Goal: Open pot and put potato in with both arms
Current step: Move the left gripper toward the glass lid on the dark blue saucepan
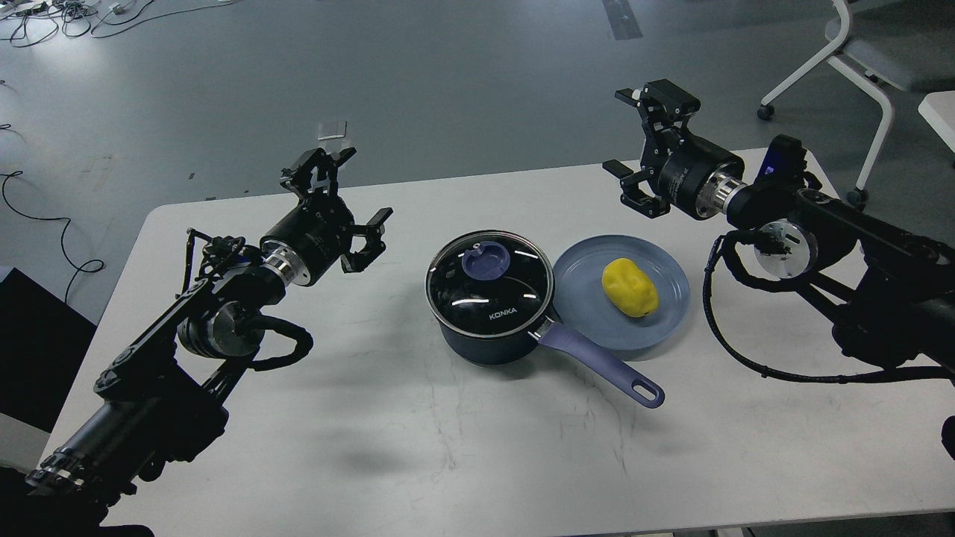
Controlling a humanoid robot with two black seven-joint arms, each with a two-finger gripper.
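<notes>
A dark blue pot [489, 328] stands mid-table with its glass lid [490, 283] on, a blue knob [486, 261] on top and a blue handle [601, 365] pointing to the front right. A yellow potato [630, 286] lies on a blue plate [589, 313] right of the pot. My left gripper [343, 201] is open and empty, held above the table left of the pot. My right gripper [645, 142] is open and empty, held above the table's far edge beyond the plate.
The white table [418, 432] has its far edge just behind both grippers. A white chair [865, 60] stands on the floor at the far right. Cables [45, 224] lie on the floor at left.
</notes>
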